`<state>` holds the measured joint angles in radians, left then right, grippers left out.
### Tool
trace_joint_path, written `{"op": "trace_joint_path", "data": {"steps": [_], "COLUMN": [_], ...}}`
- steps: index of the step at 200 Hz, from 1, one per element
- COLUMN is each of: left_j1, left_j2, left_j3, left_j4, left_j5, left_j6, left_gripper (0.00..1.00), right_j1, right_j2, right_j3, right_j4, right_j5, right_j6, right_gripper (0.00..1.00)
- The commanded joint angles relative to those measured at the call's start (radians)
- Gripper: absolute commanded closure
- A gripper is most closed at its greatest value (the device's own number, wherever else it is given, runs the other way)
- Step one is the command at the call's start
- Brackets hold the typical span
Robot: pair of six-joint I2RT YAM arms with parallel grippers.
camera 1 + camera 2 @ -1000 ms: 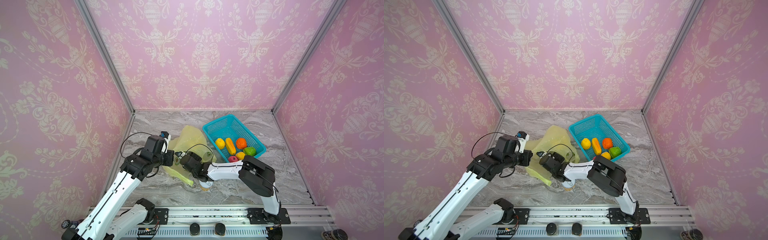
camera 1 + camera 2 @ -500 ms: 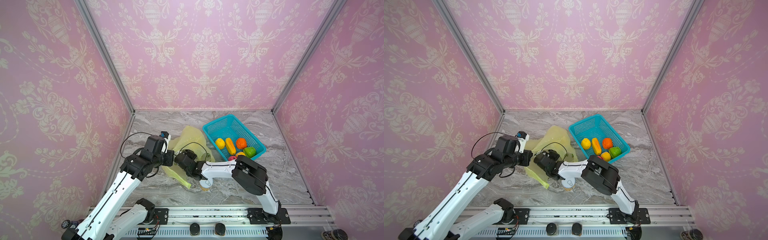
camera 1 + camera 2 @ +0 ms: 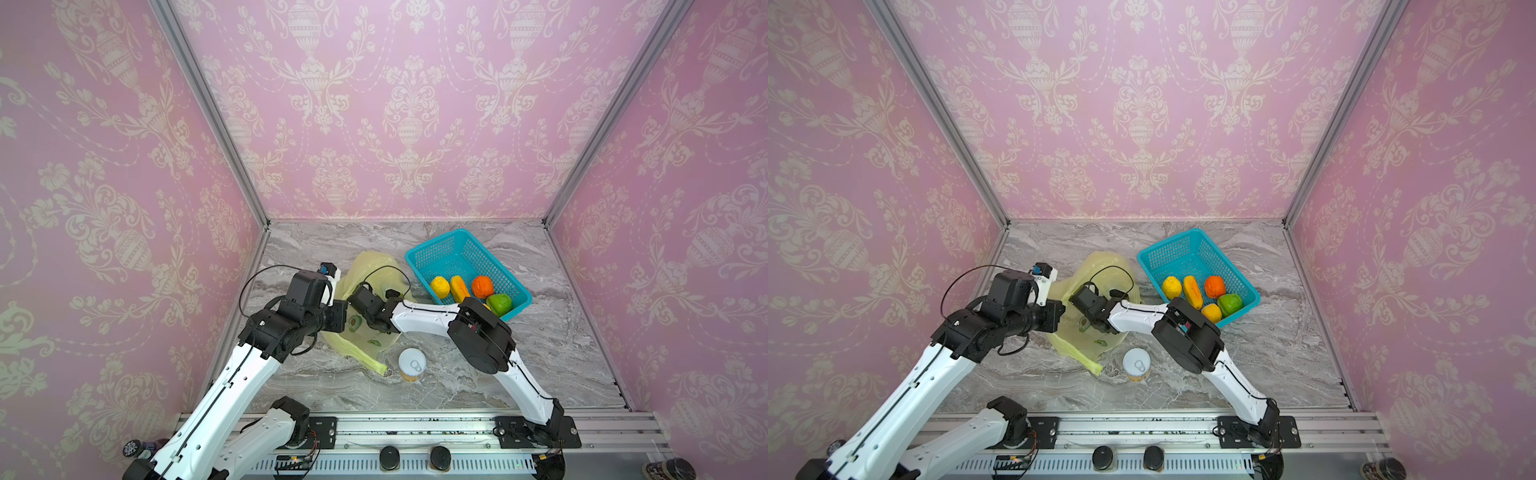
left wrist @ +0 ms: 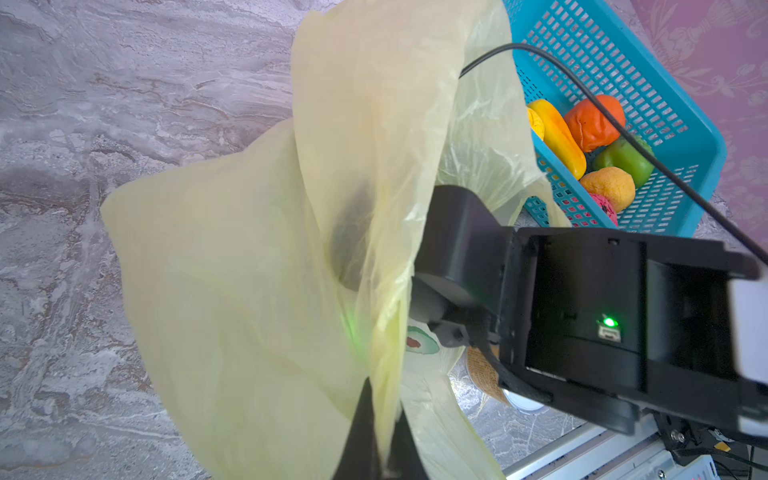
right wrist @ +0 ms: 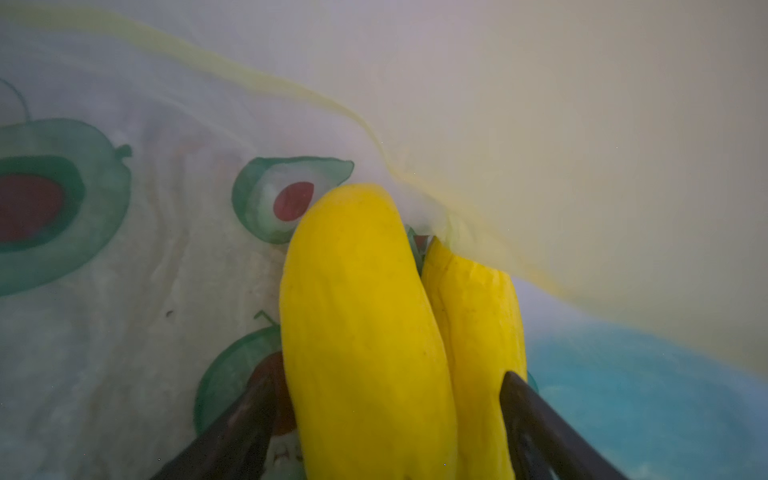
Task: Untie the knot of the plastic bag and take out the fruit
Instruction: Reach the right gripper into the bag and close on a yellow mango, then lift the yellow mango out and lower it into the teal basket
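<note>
Inside the translucent plastic bag (image 5: 540,104), printed with green avocados (image 5: 286,199), two yellow oblong fruits (image 5: 361,324) lie side by side between the spread dark fingers (image 5: 241,419) of the right gripper (image 5: 382,395).

The left arm (image 3: 232,382) and right arm (image 3: 424,318) have white links and black joint housings. A thin black cable (image 4: 515,45) loops over each wrist. A small green light (image 4: 609,321) glows on the right wrist housing.

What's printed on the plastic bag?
Green avocado halves, dark-red pits, on the plastic bag; right wrist view best.

Left tool (image 4: 382,411) pinched, right tool (image 5: 386,382) spread
</note>
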<state>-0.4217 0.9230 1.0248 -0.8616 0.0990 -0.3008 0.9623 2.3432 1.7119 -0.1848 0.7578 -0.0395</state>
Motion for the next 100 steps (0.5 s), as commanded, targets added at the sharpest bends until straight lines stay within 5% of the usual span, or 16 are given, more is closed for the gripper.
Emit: {"op": "trace_joint_path", "data": {"steps": [1, 56, 100], "left_j1": [-0.003, -0.003, -0.003], "left_j2": [-0.012, -0.010, -0.005], "left_j3": [-0.002, -0.002, -0.002], "left_j4": [-0.014, -0.013, -0.015], "left_j5": [0.025, 0.023, 0.011], "left_j6": [-0.003, -0.003, -0.006], "left_gripper": [1.00, 1.00, 1.00], "right_j1": [-0.028, -0.032, -0.004], "right_j2": [0.041, -0.031, -0.216], "right_j3": [0.053, -0.045, -0.274], "right_j4": [-0.118, -0.035, 0.144], "right_j5": [-0.078, -0.166, -0.222], "right_j6": [0.080, 0.079, 0.039], "right_gripper": [0.19, 0.63, 0.78]}}
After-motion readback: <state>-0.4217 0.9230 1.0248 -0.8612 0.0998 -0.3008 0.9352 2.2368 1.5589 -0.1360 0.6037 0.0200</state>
